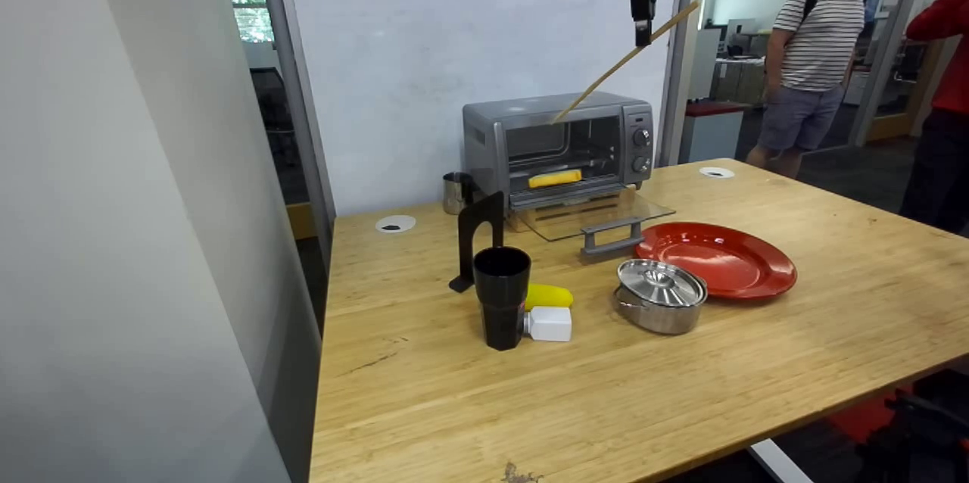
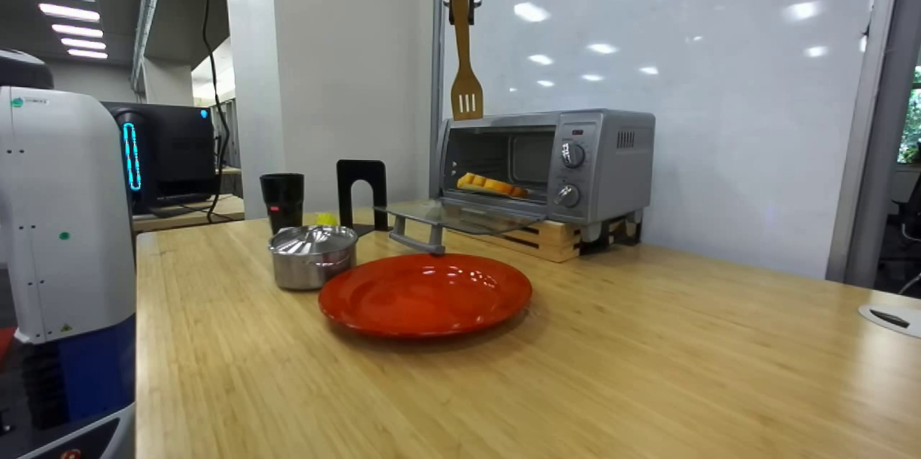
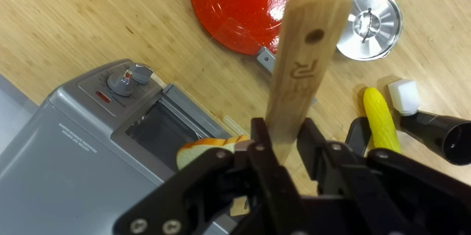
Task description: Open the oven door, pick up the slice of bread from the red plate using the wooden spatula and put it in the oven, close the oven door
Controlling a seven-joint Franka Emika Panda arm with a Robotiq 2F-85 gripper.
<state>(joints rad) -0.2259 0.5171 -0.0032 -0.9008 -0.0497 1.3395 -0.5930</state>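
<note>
Around the wooden table (image 1: 447, 407): pale top with a few dark scuffs, a whiteboard (image 1: 394, 59) upright behind the oven (image 1: 559, 106), a person in a striped shirt (image 1: 821, 44) and a person in red (image 1: 946, 66) past the tabletop
Red plate (image 2: 424, 297): one, with one lidded metal pot (image 2: 313, 261) just beside it
Black cup (image 1: 503, 305): one, upright; near it one white bottle (image 1: 550, 324), one yellow piece (image 3: 381, 120), one black bookend (image 2: 362, 169)
Metal pitcher (image 1: 454, 194): one, just beside the oven
Oven door (image 1: 594, 214): one, folded down, its handle near the plate
Gripper (image 3: 283, 130): closed on the handle of one wooden spatula (image 2: 463, 45) — blade slanting down to the oven's top front edge, touching or not cannot be told
Slice of bread (image 2: 496, 186): one, inside the oven — below the gripper, well apart from it
</note>
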